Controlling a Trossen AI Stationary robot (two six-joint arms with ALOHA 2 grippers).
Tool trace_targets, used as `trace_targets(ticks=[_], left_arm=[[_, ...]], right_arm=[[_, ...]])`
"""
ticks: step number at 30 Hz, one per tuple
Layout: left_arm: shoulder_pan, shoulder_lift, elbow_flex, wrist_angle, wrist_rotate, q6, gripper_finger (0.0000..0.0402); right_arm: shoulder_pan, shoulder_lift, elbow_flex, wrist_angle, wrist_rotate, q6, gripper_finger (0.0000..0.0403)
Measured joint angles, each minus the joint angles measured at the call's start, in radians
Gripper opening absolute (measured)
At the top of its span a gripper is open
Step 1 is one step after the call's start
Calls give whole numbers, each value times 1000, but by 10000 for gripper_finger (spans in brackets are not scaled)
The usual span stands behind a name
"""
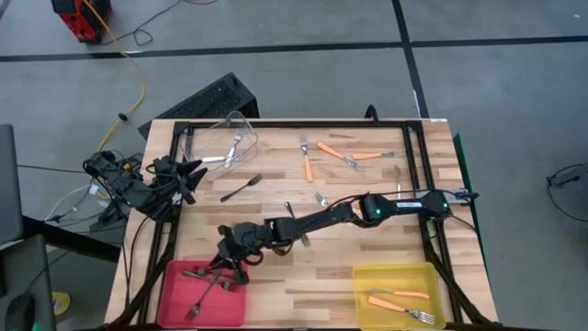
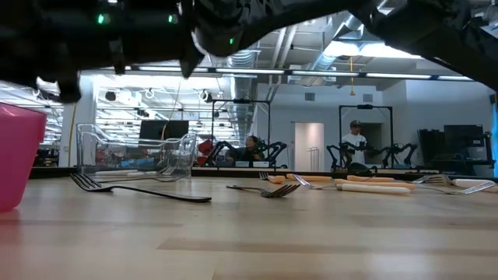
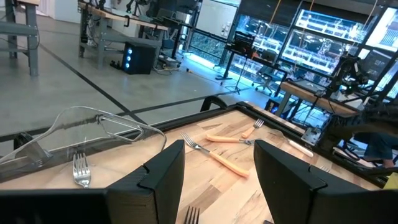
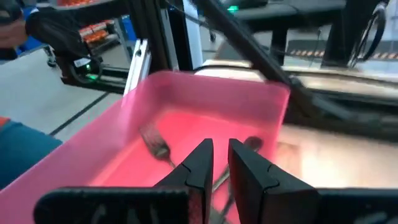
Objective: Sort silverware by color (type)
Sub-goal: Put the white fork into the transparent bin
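the silverware is already partly sorted. dark forks (image 1: 207, 283) lie in the pink bin (image 1: 171, 303) at the near left corner of the table, orange-handled forks (image 1: 402, 294) in the yellow bin (image 1: 366, 305) at the near right, and a silver fork (image 1: 235, 147) in the clear bin (image 1: 241, 120) at the far left, which stands upright. loose pieces are left on the bare wood: one dark fork (image 1: 241, 188) near the clear bin, three orange-handled ones (image 1: 307, 164) towards the far middle, and a couple of small pieces (image 1: 320, 199) beside the right arm, whose kind i cannot tell.

the right gripper (image 1: 237, 260) is stretched across the table to the pink bin's far rim and hangs over it, fingers (image 4: 200, 163) drawn near to each other with only a thin gap. in its wrist view a slim dark thing runs down below the fingertips, but whether it is pinched there or lies in the bin (the view is blurred) i cannot tell. being over the bin of dark forks, this reads as the drop-off of a dark one.

the left gripper (image 1: 188, 175) waits at the table's left edge, just beside the clear bin, fingers (image 3: 163, 177) part open with nothing between them.

the long right arm lies over the middle of the table, so it blocks the left arm's way to the loose pieces beside it. the clear bin's open mouth faces up, which suits dropping silver forks in.
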Motion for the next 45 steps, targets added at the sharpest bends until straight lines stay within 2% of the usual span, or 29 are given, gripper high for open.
trace_targets(ticks=[7,12,20,27,32,37,41,45], left_arm=[[0,0,0,0,0,0,178],[0,0,0,0,-1,0,178],[0,0,0,-1,0,0,178],[0,0,0,0,-1,0,178],[0,0,0,-1,-1,1,178],[0,0,0,0,-3,2,178],[0,0,0,0,-9,2,178],[0,0,0,2,-13,3,178]], right_arm=[[-21,-108,-2,-130,6,-104,76],[-45,-194,1,-243,62,-178,76],[-104,-341,-1,-531,93,-293,76],[-214,-515,1,-787,200,-411,76],[-319,-638,1,-944,219,-403,76],[-409,-732,-2,-1095,221,-323,76],[-418,-749,-3,-1236,216,-281,76],[-415,-752,-6,-1494,210,-275,76]])
